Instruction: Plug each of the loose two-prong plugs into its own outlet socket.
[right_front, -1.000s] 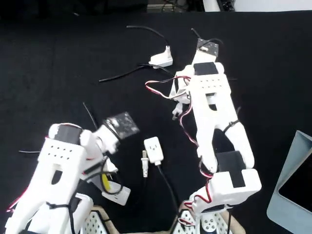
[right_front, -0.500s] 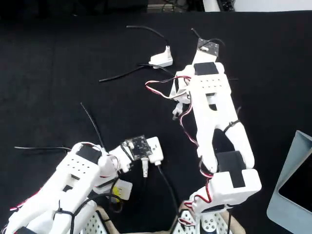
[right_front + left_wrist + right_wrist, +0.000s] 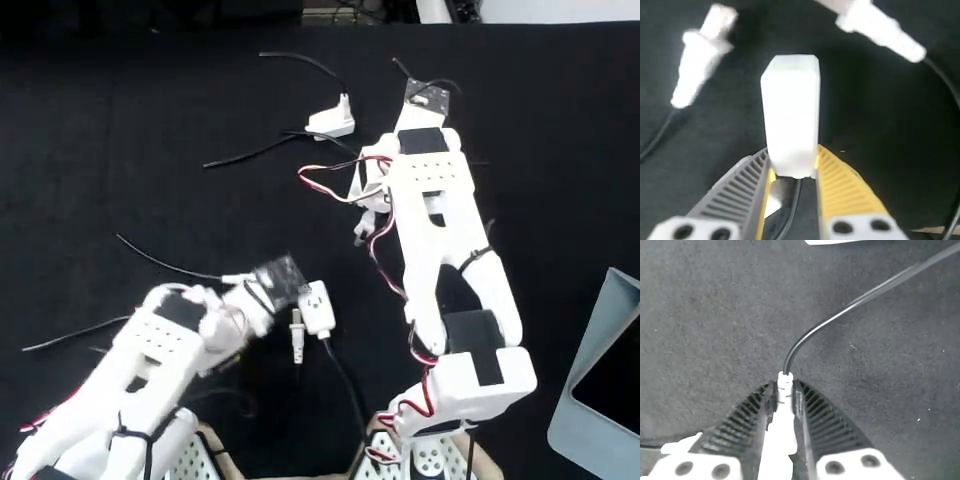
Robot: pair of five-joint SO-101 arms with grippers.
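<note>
My left gripper (image 3: 791, 153) is shut on a white rectangular socket block (image 3: 790, 105) that points away from the fingers. Just beyond the block lie a white two-prong plug (image 3: 699, 56) and another white connector with a ribbed cord end (image 3: 875, 29). In the high view the left arm (image 3: 170, 345) ends beside a white socket (image 3: 318, 305) and a plug (image 3: 297, 335) near the front centre. My right gripper (image 3: 784, 386) is shut on the cord end of a white plug (image 3: 782, 420); its black cable (image 3: 840, 315) curves away. The right arm (image 3: 430, 200) stretches toward the far side.
A second white socket (image 3: 332, 122) with black cables lies at the back, left of the right arm's tip. A grey-blue tray (image 3: 600, 370) stands at the right edge. Loose black cables (image 3: 160, 262) trail left of the left arm on the black cloth.
The left arm has swung from the front left toward the centre, shutting its gripper on the block near the socket and plug, its cables dragging along. The right arm has kept still.
</note>
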